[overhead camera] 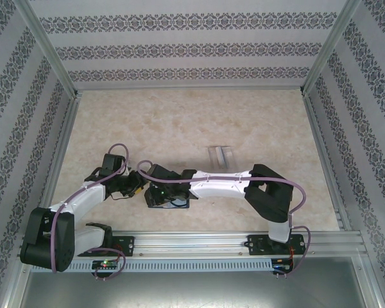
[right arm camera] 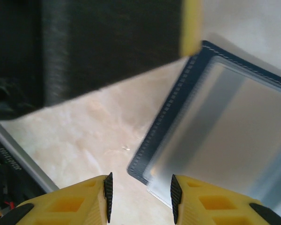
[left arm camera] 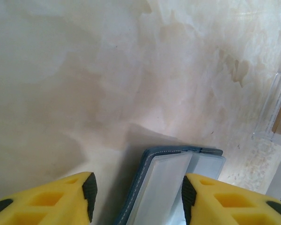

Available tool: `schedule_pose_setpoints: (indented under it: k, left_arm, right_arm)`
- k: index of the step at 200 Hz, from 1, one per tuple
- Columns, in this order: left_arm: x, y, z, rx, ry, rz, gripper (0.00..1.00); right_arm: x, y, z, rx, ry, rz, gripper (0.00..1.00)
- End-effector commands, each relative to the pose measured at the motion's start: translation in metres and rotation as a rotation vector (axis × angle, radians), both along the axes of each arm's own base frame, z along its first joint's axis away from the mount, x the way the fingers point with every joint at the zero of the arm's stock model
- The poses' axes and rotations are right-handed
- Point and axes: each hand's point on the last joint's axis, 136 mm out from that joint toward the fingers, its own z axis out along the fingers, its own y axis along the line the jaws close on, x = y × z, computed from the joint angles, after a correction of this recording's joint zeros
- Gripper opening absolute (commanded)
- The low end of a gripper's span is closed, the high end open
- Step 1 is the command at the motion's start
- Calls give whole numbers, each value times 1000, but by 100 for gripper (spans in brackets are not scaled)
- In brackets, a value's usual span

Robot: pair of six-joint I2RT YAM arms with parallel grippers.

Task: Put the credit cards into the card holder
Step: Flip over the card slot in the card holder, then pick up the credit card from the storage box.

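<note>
At the near middle of the surface (overhead camera: 179, 122): one card holder (left arm camera: 168, 187), two arms meeting over it.
Left fingers (left arm camera: 61, 201) are spread, the holder's end between them, nothing pinched. Right fingers (right arm camera: 215, 206) are spread too, its corner just beyond their gap. One clear striped piece (overhead camera: 219, 156) lies farther back. The top view gives both arms whole; the wrist views give the holder's stitched edge.
</note>
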Motion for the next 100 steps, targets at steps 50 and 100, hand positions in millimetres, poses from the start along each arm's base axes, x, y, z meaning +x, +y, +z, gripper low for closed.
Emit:
schedule_pose_setpoints:
  k: [50, 100]
  left_arm:
    - [-6, 5, -18, 45, 5, -28, 61]
    - [-3, 14, -6, 153, -35, -64, 63]
  right_arm:
    - [9, -13, 36, 100, -154, 30, 42]
    - [69, -120, 66, -203, -410, -103, 45]
